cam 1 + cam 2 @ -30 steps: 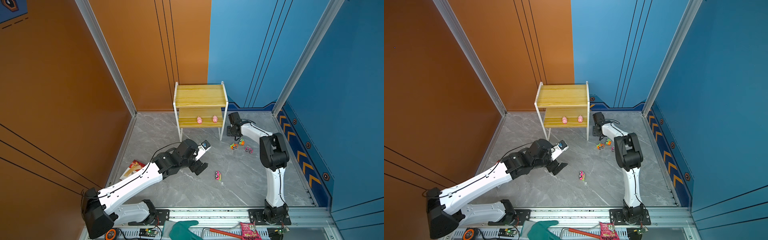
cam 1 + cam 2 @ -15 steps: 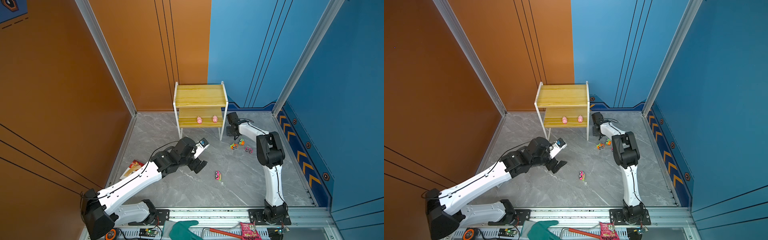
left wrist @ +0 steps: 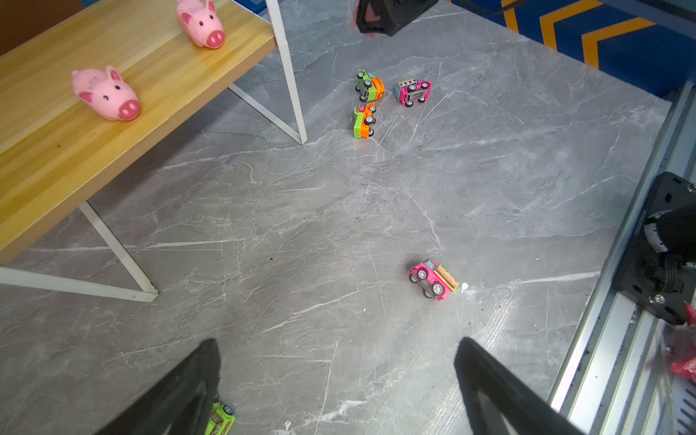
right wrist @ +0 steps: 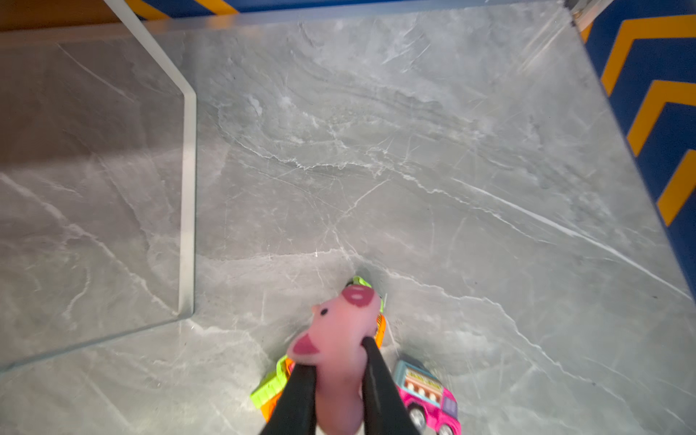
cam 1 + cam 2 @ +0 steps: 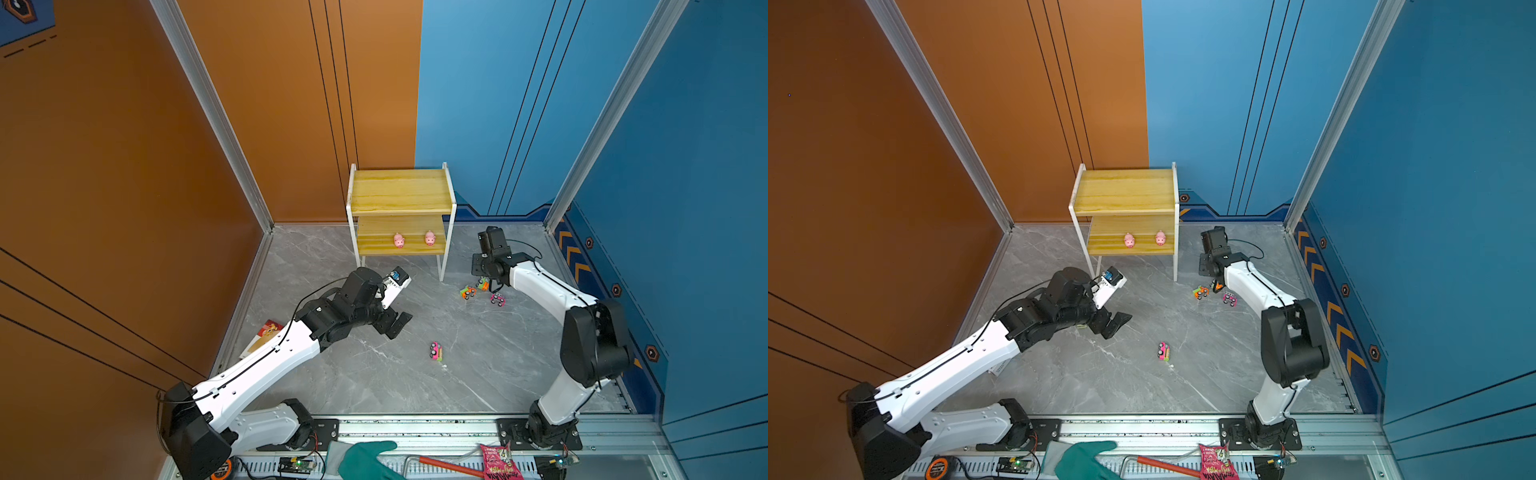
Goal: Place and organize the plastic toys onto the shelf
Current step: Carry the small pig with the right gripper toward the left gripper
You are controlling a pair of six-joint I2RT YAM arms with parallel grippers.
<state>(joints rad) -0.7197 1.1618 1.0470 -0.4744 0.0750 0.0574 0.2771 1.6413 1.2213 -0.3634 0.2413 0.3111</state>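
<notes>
My right gripper [image 4: 335,354] is shut on a pink pig [image 4: 339,324], held just above a green-orange truck [image 4: 269,388] and a pink truck [image 4: 429,399] on the floor. In both top views this cluster of trucks [image 5: 468,292] [image 5: 1200,292] lies right of the shelf [image 5: 401,193]. Two pigs [image 5: 399,240] [image 5: 430,238] stand on its lower board [image 3: 56,150]. My left gripper [image 5: 395,324] [image 3: 337,344] hangs open over bare floor. A green truck [image 3: 220,420] lies by one of its fingers. A lone pink truck [image 5: 435,351] [image 3: 433,279] lies mid-floor.
White shelf legs [image 4: 187,188] [image 3: 292,75] stand close to the truck cluster. A red printed card [image 5: 266,332] lies by the orange wall. On the front rail lie a teal glove [image 5: 361,459], a red-handled tool [image 5: 444,465] and a pink snack packet [image 5: 496,463].
The right gripper has shut on the pig, and its elbow has swung toward the front right. The left gripper has drifted slightly back, still open.
</notes>
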